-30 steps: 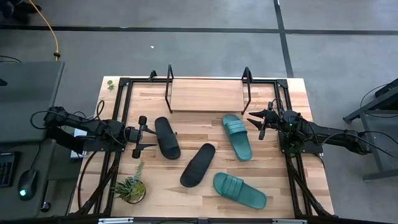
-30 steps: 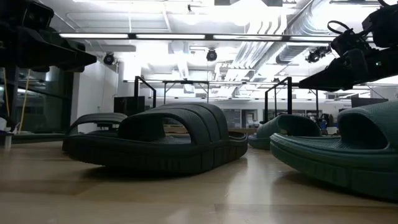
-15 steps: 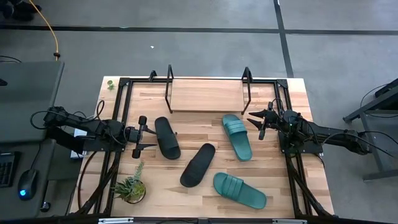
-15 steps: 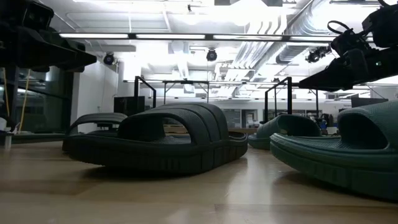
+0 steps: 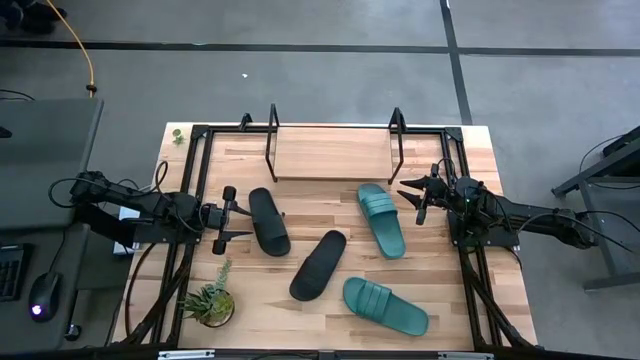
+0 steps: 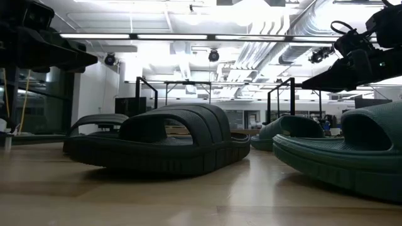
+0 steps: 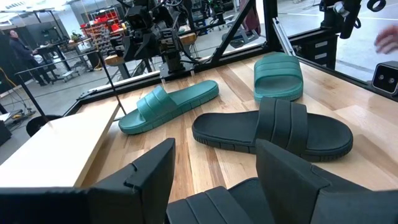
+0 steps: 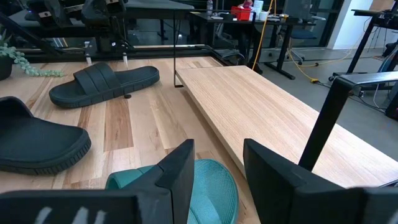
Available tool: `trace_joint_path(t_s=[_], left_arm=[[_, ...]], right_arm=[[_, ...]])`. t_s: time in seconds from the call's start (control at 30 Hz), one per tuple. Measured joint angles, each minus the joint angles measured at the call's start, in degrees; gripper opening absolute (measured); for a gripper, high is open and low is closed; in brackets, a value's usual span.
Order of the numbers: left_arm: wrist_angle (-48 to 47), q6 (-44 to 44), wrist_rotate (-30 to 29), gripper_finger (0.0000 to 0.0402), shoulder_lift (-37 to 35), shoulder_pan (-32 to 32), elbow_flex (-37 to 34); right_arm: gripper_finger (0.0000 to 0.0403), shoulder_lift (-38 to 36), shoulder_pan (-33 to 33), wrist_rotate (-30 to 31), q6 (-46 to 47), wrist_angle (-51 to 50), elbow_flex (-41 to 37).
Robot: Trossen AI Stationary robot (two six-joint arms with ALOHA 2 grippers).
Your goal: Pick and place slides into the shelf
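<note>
All the slides lie sole-down on the table. One black slide (image 5: pixel 268 221) is just right of my open left gripper (image 5: pixel 226 216), whose fingers hover over its near end (image 7: pixel 211 202) without touching it. The second black slide (image 5: pixel 318 264) lies mid-table. One teal slide (image 5: pixel 381 219) lies by my open right gripper (image 5: pixel 418 197); its end (image 8: pixel 208 183) shows below the fingers, apart from them. The other teal slide (image 5: pixel 384 305) is near the front edge. The shelf board (image 5: pixel 332 153) sits at the far side between two black wire brackets (image 5: pixel 272 140).
A small potted plant (image 5: pixel 210 303) stands at the table's near left corner. Black frame rails (image 5: pixel 195 180) run along the table's left and right sides. Bare wood lies between the shelf and the slides (image 5: pixel 320 205).
</note>
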Motion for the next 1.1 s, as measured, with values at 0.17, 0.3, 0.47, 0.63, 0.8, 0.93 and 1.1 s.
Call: trace_joint_path(t_s=[0.17,0.3,0.47,0.63,0.8,0.93,1.1], left_arm=[[0.7,0.4,0.0,0.0207,0.0,0.0,0.0],[1.1,3.1,0.0,0.0207,0.0,0.0,0.0],[3.7,3.1,0.0,0.0207,0.0,0.0,0.0],[7.7,5.0,0.0,0.0207,0.0,0.0,0.0],[11.9,9.9,-1.0,0.0207,0.0,0.0,0.0],[13.6,8.6,-1.1,0.0207,0.0,0.0,0.0],[16.1,8.0,-2.4,0.0207,0.0,0.0,0.0]], right_arm=[[0.0128,0.0,0.0,0.0,0.0,0.0,0.0],[0.0128,0.0,0.0,0.0,0.0,0.0,0.0],[0.0128,0.0,0.0,0.0,0.0,0.0,0.0],[0.0128,0.0,0.0,0.0,0.0,0.0,0.0],[0.0128,0.0,0.0,0.0,0.0,0.0,0.0],[0.0128,0.0,0.0,0.0,0.0,0.0,0.0],[0.0128,0.0,0.0,0.0,0.0,0.0,0.0]])
